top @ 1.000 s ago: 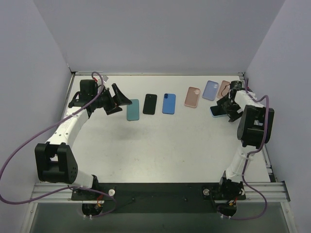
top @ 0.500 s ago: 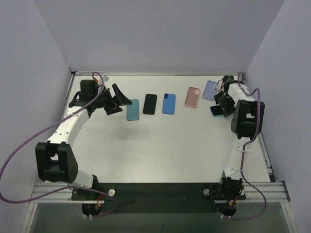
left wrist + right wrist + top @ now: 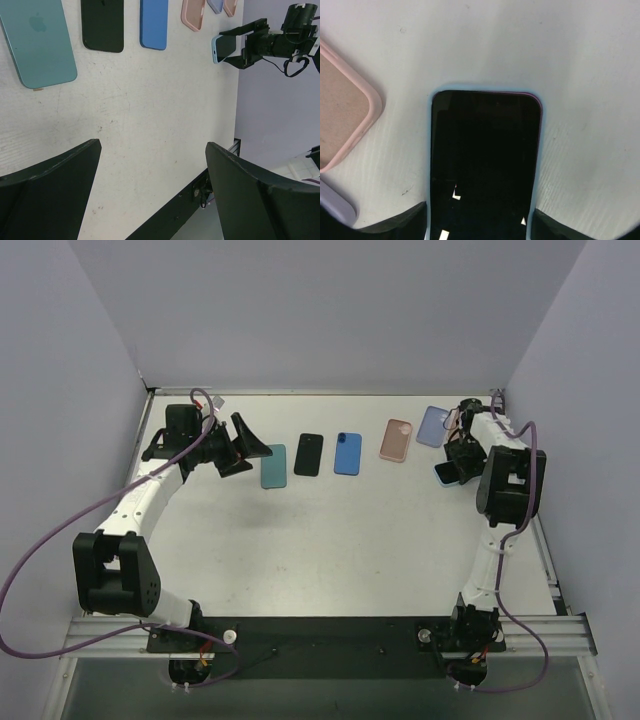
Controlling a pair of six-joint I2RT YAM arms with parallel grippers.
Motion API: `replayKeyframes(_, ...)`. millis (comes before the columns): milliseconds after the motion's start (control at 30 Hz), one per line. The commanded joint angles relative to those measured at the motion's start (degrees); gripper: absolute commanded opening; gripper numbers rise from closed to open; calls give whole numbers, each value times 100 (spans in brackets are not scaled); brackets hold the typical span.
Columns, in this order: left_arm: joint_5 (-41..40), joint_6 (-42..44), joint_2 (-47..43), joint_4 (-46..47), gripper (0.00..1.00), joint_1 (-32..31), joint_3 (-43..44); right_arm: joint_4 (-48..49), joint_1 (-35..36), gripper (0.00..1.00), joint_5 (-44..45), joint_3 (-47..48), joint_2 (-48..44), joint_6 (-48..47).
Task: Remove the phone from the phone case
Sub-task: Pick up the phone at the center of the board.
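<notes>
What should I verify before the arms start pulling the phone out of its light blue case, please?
1. Right hand on the cased phone: ok, its fingers sit against both long edges.
2. Phone seated in the case: ok, the blue rim surrounds the dark screen and no corner is peeled yet.
3. Left hand free to help: ok, it is open and empty, but far off near the teal phone.
4. Gap to the pink case: ok, the two are apart.
5. Grip firm enough to pull against: cannot tell.
</notes>
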Motion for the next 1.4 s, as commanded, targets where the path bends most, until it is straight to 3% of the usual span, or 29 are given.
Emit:
replayKeyframes(0, 105, 96, -20, 147, 97, -12, 133, -498, -105, 34, -242, -289, 15, -49)
replayKeyframes(133, 113, 105, -73, 129, 98, 5, 124, -393, -123, 30, -383, -728, -299, -93)
replayKeyframes(400, 289, -70, -81, 401, 97, -39, 80, 503, 17, 26, -998, -2616, -1302, -285)
replayKeyframes(433, 324, -88, -82, 428, 97, -100, 63, 582, 131, 17, -1164, -2723, -1416, -365)
replayKeyframes(533, 516, -324, -108, 725, 97, -232, -120, 847, 525, 13, -1447, -3014, -1627, -944)
replayKeyframes(900, 615, -1844, 146, 2587, 97, -1417, -719, 1549, 1695, 12, -2369, -4060, -2831, -2281)
replayKeyframes(1100, 693, -2697, 823, 3765, 98, -1682, -1158, 1751, 2713, 1, -2642, -4175, -3219, -2826)
replayKeyframes(1267, 579, -2856, 1306, 4102, 97, -1902, -1334, 1892, 3374, 0, -2545, -4157, -3377, -2897)
replayKeyframes(1367, 597, -2891, 1553, 4268, 98, -2016, -1396, 2322, 3612, 0, -2949, -4271, -3482, -2923)
